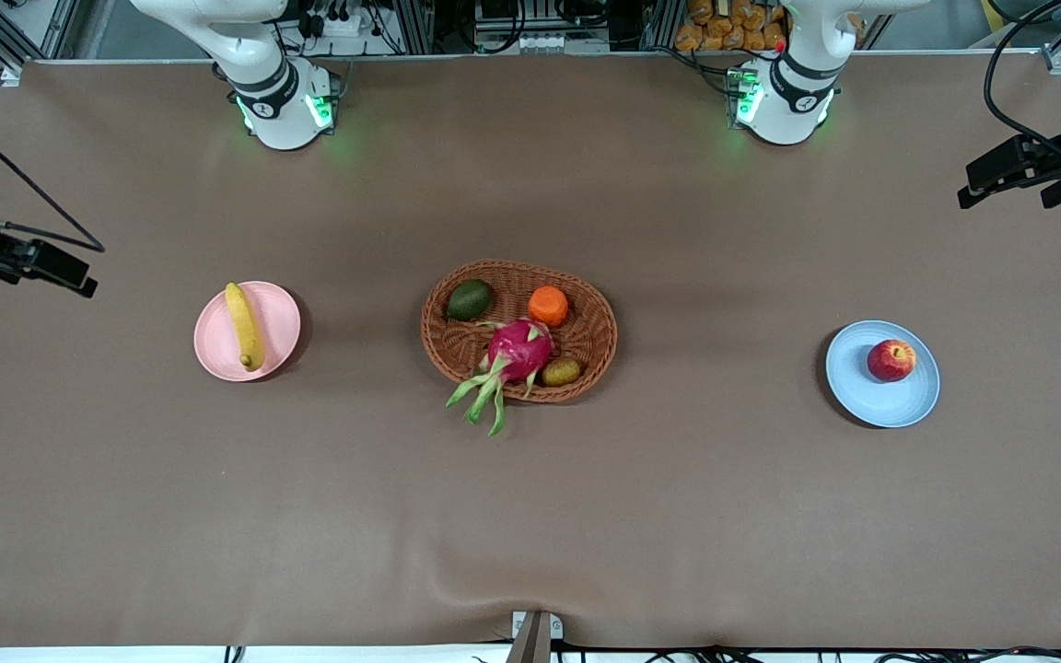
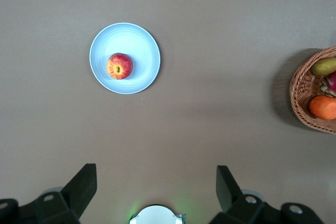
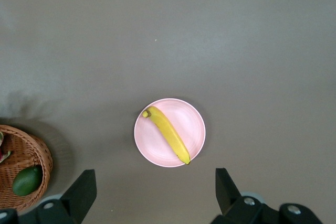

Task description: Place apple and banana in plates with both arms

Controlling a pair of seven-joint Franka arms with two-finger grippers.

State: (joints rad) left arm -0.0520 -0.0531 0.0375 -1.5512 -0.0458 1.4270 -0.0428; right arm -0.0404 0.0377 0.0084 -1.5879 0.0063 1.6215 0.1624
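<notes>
The banana (image 1: 244, 325) lies on the pale pink plate (image 1: 280, 318) toward the right arm's end of the table; both show in the right wrist view, banana (image 3: 167, 134) on plate (image 3: 192, 124). The red apple (image 1: 891, 359) sits on the light blue plate (image 1: 857, 387) toward the left arm's end; the left wrist view shows the apple (image 2: 119, 66) on its plate (image 2: 143, 51). My right gripper (image 1: 70, 272) (image 3: 156, 178) is open and empty, high up beside the pink plate. My left gripper (image 1: 977, 182) (image 2: 156, 174) is open and empty, high up beside the blue plate.
A brown wicker basket (image 1: 599, 324) stands mid-table, holding a magenta dragon fruit (image 1: 519, 352), an orange (image 1: 549, 306), an avocado (image 1: 471, 300) and a small brownish fruit (image 1: 561, 371). The basket's edge shows in both wrist views (image 2: 299, 90) (image 3: 44, 156). Brown cloth covers the table.
</notes>
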